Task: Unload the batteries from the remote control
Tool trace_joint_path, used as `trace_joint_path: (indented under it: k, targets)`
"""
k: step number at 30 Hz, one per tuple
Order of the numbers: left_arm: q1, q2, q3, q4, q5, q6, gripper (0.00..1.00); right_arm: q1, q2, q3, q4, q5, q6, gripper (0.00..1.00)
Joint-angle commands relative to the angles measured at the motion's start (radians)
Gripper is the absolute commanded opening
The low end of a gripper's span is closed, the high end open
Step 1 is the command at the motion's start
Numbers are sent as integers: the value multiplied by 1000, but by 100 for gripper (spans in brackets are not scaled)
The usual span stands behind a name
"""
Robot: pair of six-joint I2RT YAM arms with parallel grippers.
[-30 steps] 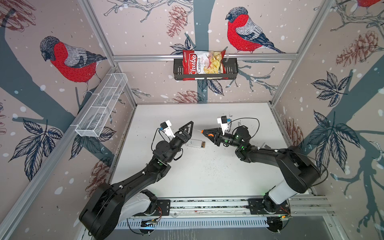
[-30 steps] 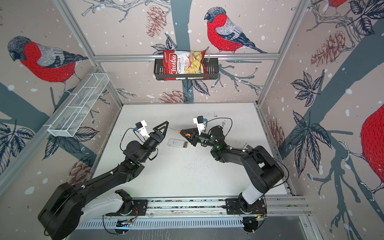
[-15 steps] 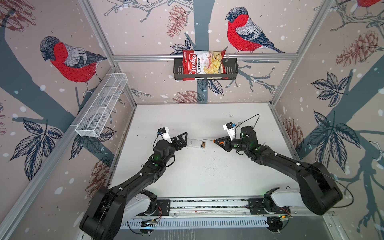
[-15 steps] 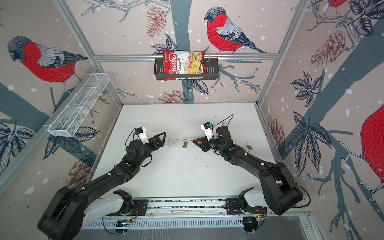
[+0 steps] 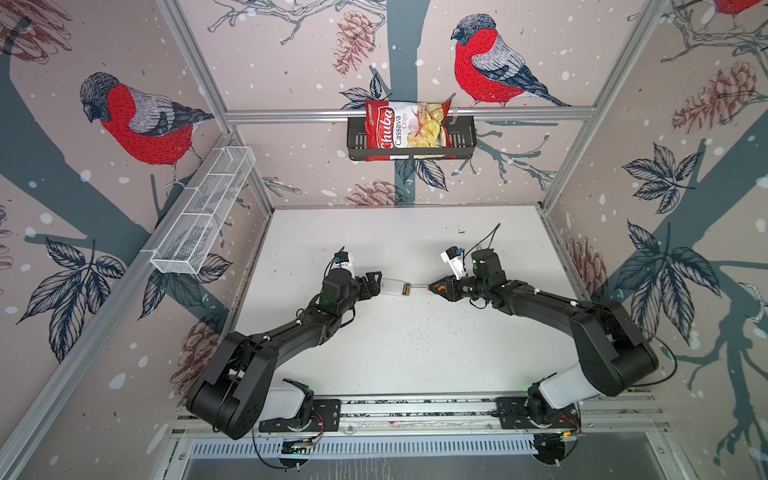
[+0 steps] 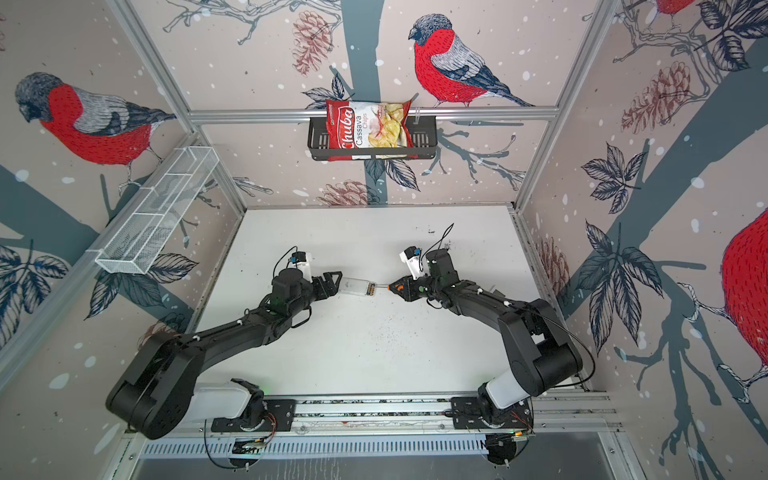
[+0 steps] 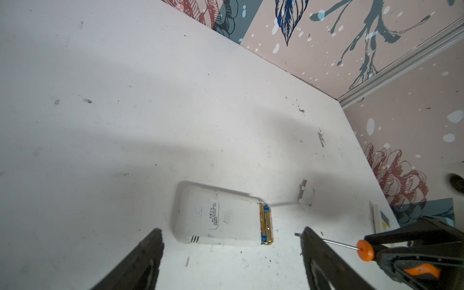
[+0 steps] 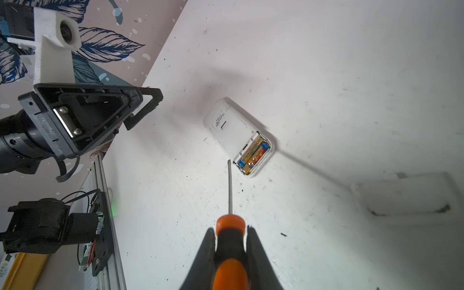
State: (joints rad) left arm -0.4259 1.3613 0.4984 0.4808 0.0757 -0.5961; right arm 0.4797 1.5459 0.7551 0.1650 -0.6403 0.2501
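Observation:
The white remote control lies back-up mid-table, its end compartment uncovered. Two gold batteries with blue ends sit side by side in it. My left gripper is open, hovering by the remote's closed end and touching nothing. My right gripper is shut on the orange-and-black handle of a screwdriver. Its thin shaft points at the compartment, with the tip just short of the remote's edge.
A small white lid-like piece lies on the table beyond the remote. A black basket with a chips bag hangs on the back wall. A white wire shelf is fixed to the left wall. Walls enclose the table.
My left gripper has come down from a raised pose to the remote's closed end, its jaws slightly narrower. My right gripper has lowered the screwdriver, bringing its tip to the battery end.

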Motion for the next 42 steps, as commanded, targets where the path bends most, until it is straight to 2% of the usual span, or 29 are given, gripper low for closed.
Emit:
trace_joint_path:
  k: [1,7,16,36,42]
  targets:
    - [3,36,25,-16,3,46,85,-4,15,15,-1,6,-20,0]
    - [3,137,129,-146,25,106,86,-4,39,34,-22,25,-44,0]
    - [1,227,168,-156,44,125,88,7,59,29,-19,52,-49,0]
    - [-46,301,217,-181,6,142,87,27,110,66,-31,94,-57,0]
    - [-50,312,221,-178,6,137,85,49,126,88,-66,140,-76,0]
